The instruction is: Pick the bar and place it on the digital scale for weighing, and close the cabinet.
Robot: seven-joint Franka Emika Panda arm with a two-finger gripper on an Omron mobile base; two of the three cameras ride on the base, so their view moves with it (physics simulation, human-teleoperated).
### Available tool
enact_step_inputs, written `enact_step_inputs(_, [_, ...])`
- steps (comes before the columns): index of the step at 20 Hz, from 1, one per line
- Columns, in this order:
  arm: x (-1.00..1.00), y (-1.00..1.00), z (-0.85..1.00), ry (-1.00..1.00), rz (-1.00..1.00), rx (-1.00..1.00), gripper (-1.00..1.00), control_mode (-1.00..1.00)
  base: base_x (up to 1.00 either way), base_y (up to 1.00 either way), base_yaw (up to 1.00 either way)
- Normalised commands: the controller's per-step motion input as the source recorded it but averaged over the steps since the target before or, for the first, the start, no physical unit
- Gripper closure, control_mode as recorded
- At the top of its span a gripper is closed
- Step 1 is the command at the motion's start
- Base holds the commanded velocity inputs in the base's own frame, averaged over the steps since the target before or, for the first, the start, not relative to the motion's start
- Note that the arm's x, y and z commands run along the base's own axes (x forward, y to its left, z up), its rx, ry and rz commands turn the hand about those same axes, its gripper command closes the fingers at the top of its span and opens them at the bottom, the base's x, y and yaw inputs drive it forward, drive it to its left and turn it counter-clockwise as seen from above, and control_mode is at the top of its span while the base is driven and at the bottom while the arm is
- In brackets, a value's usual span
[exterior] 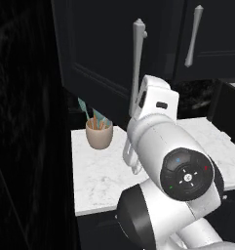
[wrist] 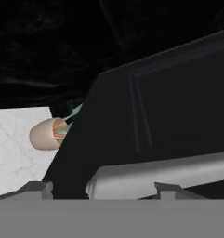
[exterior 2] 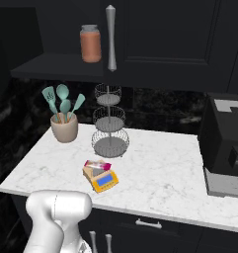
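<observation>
- On the white marble tabletop, the pink-and-white bar lies across the grey plate of the orange-yellow digital scale. The weighing half of the task looks done.
- The black cabinet above the tabletop has its left door swung out toward the robot. The right base view looks into its shelf, where an orange-brown jar stands. Closing this door is the step that remains.
- The white arm is raised in front of that open door. Its hand sits close against the door's long silver handle, probably so it can push or pull the door shut.
- In the hand view the dark panelled door face fills the right side. The silver handle bar runs across just above the two fingertips.
- The jaws stand spread apart with nothing visibly pinched between them. Whether they straddle the handle or merely sit beside it cannot be told.
- A beige utensil cup with teal spatulas and a three-tier wire basket stand behind the scale, clear of the door's swing.
</observation>
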Motion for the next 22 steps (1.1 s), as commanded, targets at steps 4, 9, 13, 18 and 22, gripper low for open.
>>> enact_step_inputs(4, [1.0, -0.35, 0.0, -0.05, -0.01, 0.12, -1.0, -1.0, 0.0, 0.0, 0.0])
enact_step_inputs(9, [1.0, -0.06, 0.0, -0.05, 0.0, 0.19, -1.0, -1.0, 0.0, 0.0, 0.0])
enact_step_inputs(13, [1.0, 0.0, 0.0, -0.07, 0.0, 0.17, -1.0, -1.0, 0.0, 0.0, 0.0])
enact_step_inputs(18, [1.0, 0.0, -0.01, -0.09, 0.0, 0.16, -1.0, -1.0, 0.0, 0.0, 0.0])
enact_step_inputs(22, [1.0, 0.15, -0.17, -0.1, 0.0, 0.11, -1.0, -1.0, 0.0, 0.0, 0.0])
